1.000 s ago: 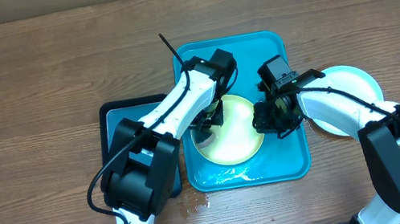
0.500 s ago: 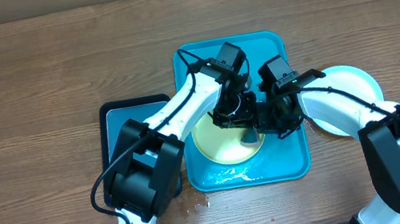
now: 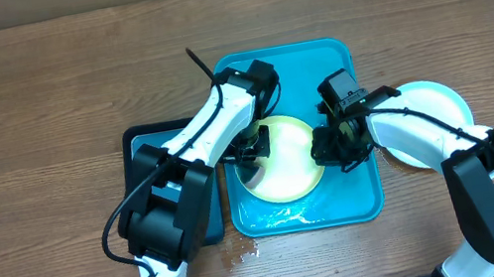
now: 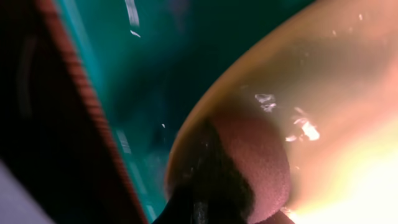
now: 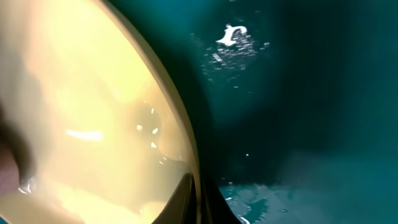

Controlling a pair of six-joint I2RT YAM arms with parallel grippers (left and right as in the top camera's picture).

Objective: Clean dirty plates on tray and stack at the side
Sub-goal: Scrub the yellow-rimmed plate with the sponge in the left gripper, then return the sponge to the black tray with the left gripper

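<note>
A yellow-green plate (image 3: 286, 162) lies on the teal tray (image 3: 329, 54). My right gripper (image 3: 333, 148) is shut on the plate's right rim; in the right wrist view its fingertips (image 5: 186, 196) pinch the rim of the plate (image 5: 81, 124) above the tray floor (image 5: 298, 93). My left gripper (image 3: 251, 150) is shut on a round pinkish-brown sponge (image 4: 252, 158) and presses it on the left edge of the plate (image 4: 329, 87). A light blue plate with a white centre (image 3: 433, 107) lies on the table to the right of the tray, partly under my right arm. No third plate shows.
A black tray with a grey pad (image 3: 142, 161) stands left of the teal tray, partly under my left arm. Water lies in the teal tray's front part (image 3: 285, 216), and a few drops lie on the wooden table (image 3: 241, 249) in front.
My left gripper swept the sponge across the plate to its right side and has come back to its left edge. The right gripper has kept its hold on the rim.
</note>
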